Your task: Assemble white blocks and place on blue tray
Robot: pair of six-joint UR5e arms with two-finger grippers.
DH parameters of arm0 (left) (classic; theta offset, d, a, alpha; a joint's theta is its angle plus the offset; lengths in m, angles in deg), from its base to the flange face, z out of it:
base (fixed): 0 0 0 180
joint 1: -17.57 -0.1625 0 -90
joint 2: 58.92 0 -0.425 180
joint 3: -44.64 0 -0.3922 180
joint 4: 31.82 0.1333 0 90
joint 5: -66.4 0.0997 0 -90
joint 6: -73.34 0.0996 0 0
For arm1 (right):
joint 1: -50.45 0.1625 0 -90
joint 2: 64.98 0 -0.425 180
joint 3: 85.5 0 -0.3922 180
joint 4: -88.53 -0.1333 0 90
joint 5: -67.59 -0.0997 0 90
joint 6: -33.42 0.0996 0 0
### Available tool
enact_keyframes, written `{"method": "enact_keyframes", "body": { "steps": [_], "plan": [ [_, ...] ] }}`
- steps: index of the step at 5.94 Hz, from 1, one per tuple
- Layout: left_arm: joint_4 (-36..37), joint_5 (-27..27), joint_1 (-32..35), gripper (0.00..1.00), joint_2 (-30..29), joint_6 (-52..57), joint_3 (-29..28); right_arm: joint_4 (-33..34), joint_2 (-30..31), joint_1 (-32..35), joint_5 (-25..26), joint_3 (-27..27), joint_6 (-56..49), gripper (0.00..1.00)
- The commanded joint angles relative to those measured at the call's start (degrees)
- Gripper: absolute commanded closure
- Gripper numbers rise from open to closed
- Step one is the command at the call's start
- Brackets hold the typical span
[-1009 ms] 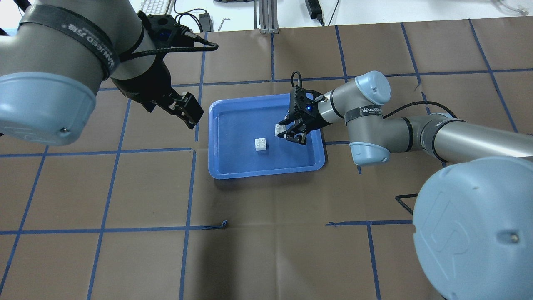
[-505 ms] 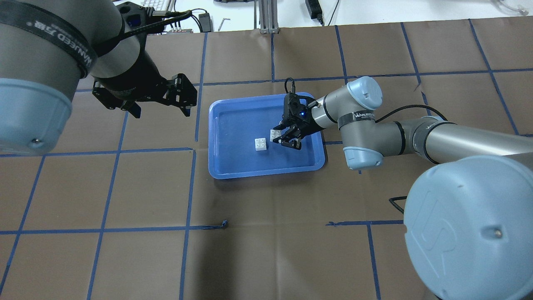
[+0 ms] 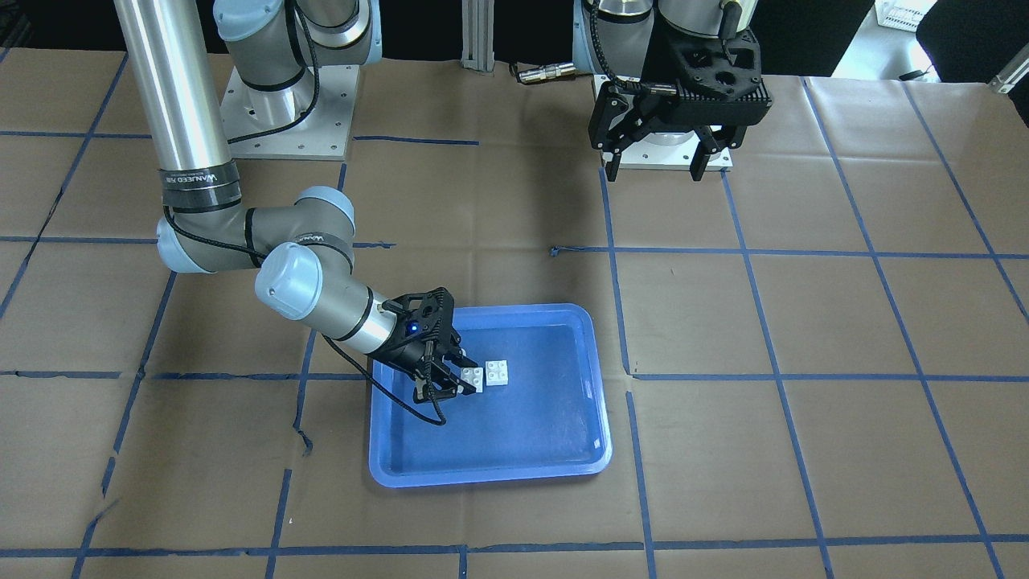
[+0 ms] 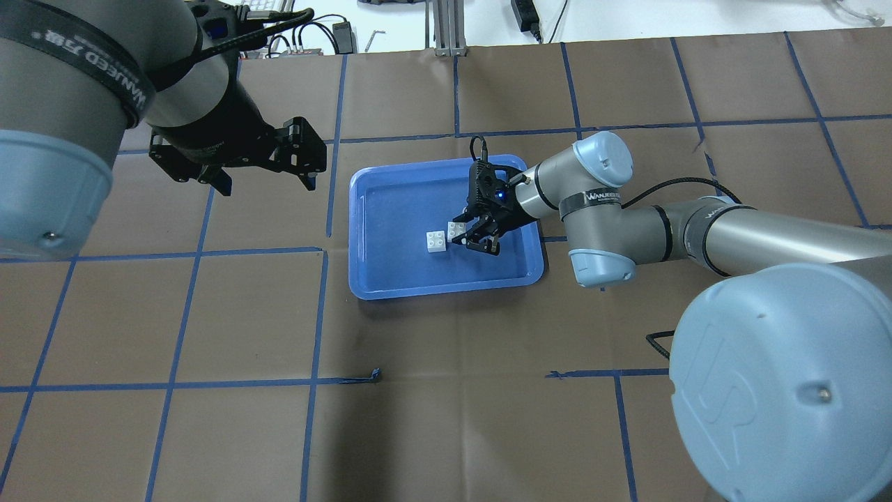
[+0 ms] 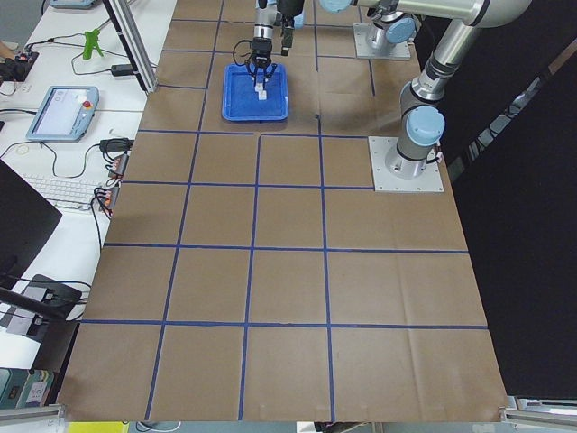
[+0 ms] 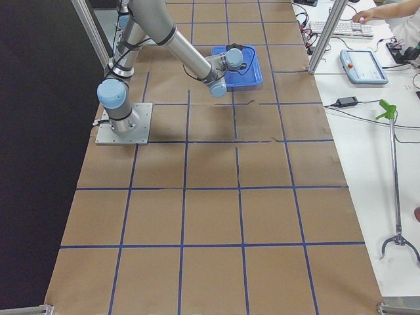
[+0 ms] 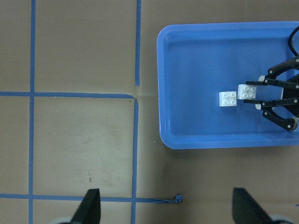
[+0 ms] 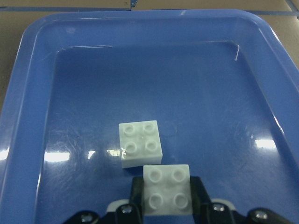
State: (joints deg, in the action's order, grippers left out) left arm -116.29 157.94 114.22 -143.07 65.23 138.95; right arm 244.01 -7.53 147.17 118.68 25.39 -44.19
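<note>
The blue tray (image 4: 446, 291) lies mid-table on the brown paper. One white block (image 4: 437, 240) sits studs-up on its floor. My right gripper (image 4: 465, 237) is shut on the second white block (image 4: 456, 229), held studs-up just right of and behind the loose one; I cannot tell whether they touch. The right wrist view shows the held block (image 8: 167, 188) between the fingers, close to the loose block (image 8: 140, 143). My left gripper (image 4: 265, 180) is open and empty, high above the table left of the tray. The left wrist view shows both blocks (image 7: 228, 99) from above.
Blue tape lines grid the brown paper. An aluminium post (image 4: 446, 28), a keyboard (image 4: 261, 8) and cables sit beyond the table's far edge. The tray's raised rim (image 8: 28, 93) surrounds the blocks. The arm bases (image 3: 289, 96) stand at the robot's side.
My right gripper has carried its white block left across the tray, up to the loose block. My left gripper has turned and risen slightly, still left of the tray.
</note>
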Motion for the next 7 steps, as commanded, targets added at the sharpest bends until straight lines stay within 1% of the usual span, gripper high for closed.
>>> {"method": "enact_keyframes", "body": {
  "steps": [1,3,5,7],
  "plan": [
    [-0.17,0.04,-0.49,0.01,0.04,0.37,-0.18,0.00,-0.41,0.66,0.06,-0.06,0.00,0.72],
    [-0.61,-0.14,-3.82,0.01,0.04,0.28,-0.62,0.00,-0.41,0.66,0.06,-0.07,0.09,0.72],
    [-0.87,-0.04,-4.79,0.01,-0.40,0.37,-0.36,-0.17,-0.33,0.66,0.06,0.11,0.09,0.72],
    [-12.59,-0.05,-5.59,0.01,-0.84,-0.15,-2.28,-0.26,-0.24,0.75,0.15,0.11,0.17,0.72]
  ]
}}
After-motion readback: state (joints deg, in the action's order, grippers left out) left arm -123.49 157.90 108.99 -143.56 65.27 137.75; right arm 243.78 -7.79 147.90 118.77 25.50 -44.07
